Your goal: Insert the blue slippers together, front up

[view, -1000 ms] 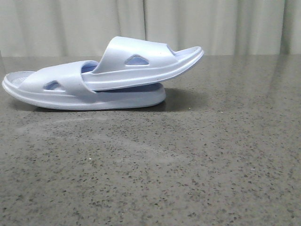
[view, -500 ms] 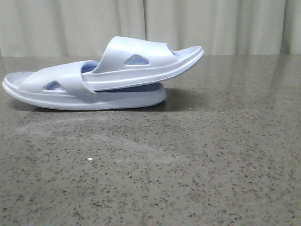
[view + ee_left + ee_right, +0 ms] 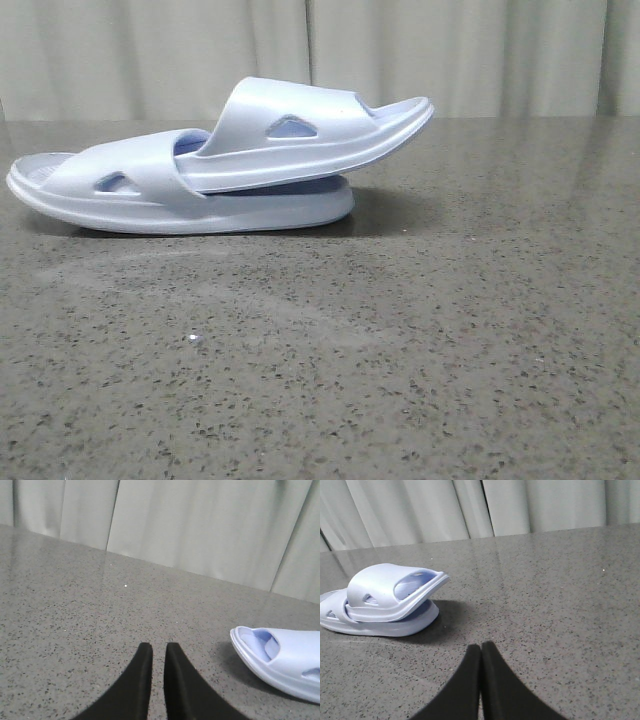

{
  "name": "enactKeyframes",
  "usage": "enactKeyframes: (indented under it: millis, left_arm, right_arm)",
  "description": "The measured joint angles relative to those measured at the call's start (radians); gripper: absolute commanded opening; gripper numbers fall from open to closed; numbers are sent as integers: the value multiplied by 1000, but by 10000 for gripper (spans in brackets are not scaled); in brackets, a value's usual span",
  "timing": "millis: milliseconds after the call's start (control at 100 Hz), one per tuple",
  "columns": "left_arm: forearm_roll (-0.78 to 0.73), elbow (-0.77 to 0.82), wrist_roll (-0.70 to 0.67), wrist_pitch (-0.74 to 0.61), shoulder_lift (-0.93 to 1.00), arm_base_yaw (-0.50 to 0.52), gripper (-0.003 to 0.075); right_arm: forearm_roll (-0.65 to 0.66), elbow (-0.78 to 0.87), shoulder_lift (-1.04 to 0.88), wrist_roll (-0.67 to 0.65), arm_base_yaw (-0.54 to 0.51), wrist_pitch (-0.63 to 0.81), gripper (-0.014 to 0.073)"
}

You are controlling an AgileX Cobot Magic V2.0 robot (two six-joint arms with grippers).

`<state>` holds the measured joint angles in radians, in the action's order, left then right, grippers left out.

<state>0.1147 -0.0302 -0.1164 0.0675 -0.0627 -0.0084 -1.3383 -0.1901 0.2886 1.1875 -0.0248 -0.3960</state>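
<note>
Nothing has shifted since the earlier frames: the blue slippers (image 3: 220,165) lie nested at the table's (image 3: 400,350) left rear, as before. Lower slipper (image 3: 130,195) flat on the table, one end at far left; upper slipper (image 3: 310,135) pushed under the lower one's strap, its free end tilted up and overhanging to the right (triangular cut-outs visible on both straps). Pale curtain (image 3: 450,50) behind. Left gripper (image 3: 155,652), seen only from its wrist camera, hovers above bare table beside the lower slipper's end, fingers slightly parted, holding nothing. Right gripper (image 3: 481,647) hovers apart from the pair, fingers pressed together, empty.
</note>
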Motion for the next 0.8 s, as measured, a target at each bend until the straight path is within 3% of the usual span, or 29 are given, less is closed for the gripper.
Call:
enactKeyframes:
  millis: [400,800]
  left_arm:
    - [9,34,138,71,67,-17,15]
    - [9,34,154,93,67,-17,15]
  right_arm:
    - [-1,0,0,0,0,0,-79]
    - [-2,0,0,0,0,0,-80]
